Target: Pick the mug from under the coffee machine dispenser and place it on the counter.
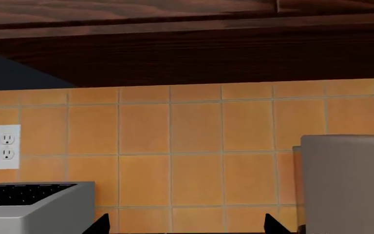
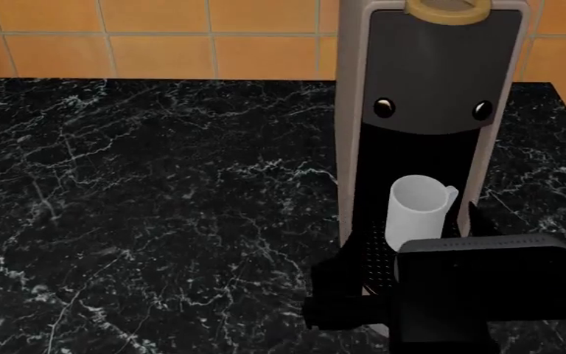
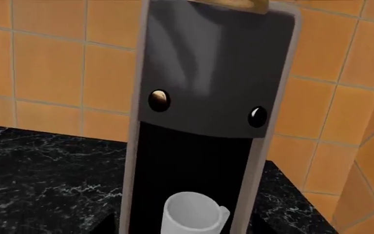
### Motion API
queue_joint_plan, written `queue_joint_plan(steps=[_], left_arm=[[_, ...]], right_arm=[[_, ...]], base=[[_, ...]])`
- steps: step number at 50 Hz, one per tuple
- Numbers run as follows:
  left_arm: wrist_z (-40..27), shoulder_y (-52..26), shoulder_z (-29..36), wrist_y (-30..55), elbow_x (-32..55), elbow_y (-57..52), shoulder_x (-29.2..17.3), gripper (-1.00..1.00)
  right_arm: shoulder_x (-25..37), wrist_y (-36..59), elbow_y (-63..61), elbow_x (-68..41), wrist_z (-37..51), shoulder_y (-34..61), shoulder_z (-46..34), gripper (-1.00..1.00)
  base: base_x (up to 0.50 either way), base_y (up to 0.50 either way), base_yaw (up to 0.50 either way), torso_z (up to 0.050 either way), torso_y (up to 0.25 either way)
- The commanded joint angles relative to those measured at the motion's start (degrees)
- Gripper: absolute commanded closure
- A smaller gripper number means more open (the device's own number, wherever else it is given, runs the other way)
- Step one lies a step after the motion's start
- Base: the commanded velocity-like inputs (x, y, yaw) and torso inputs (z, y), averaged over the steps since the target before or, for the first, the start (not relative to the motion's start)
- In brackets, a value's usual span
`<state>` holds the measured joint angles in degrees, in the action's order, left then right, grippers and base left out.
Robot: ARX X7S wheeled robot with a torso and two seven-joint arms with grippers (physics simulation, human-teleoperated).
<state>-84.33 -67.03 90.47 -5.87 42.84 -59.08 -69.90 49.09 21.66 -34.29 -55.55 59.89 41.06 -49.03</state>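
Small white ceramic mug (image 2: 418,209) sits inside the tall beige coffee machine dispenser (image 2: 430,96) near the counter's (image 2: 145,221) right edge. The right gripper (image 3: 183,222), its opening impossible to judge, could strike the recess walls.

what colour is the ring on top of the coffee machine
Tan, a yellowish beige ring on top of the coffee machine dispenser. It shows best in the head view.

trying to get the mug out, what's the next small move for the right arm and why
Probably ease the right gripper forward toward the mug: it still stands upright in the coffee machine recess, handle pointing right, with nothing gripping it yet.
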Motion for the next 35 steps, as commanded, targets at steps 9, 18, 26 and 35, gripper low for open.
queue_joint_plan(steps=[9, 18, 26, 35], left_arm=[[-0.51, -0.37, 1.06, -0.24, -0.32, -0.28, 0.01, -1.00], [-0.76, -0.89, 1.79, -0.41, -0.48, -0.31, 0.00, -1.00], [-0.76, -0.87, 2.40, -1.13, -0.87, -0.09, -0.19, -1.00], [-0.96, -1.14, 2.87, -1.08, -0.87, -0.24, -0.12, -1.00]], right_arm=[[-1.53, -2.07, 5.64, 1.44, -2.25, -2.25, -0.64, -1.00], [-3.10, -2.43, 8.81, 2.59, -3.72, -1.87, -1.04, -1.00], [-3.72, -2.60, 10.60, 3.16, -3.74, -2.19, -1.16, -1.00], [-4.15, -3.16, 12.16, 3.66, -4.41, -2.87, -1.41, -1.00]], base=[[0.00, 0.00, 0.00, 0.000, 0.000], [0.00, 0.00, 0.00, 0.000, 0.000], [0.00, 0.00, 0.00, 0.000, 0.000], [0.00, 0.00, 0.00, 0.000, 0.000]])
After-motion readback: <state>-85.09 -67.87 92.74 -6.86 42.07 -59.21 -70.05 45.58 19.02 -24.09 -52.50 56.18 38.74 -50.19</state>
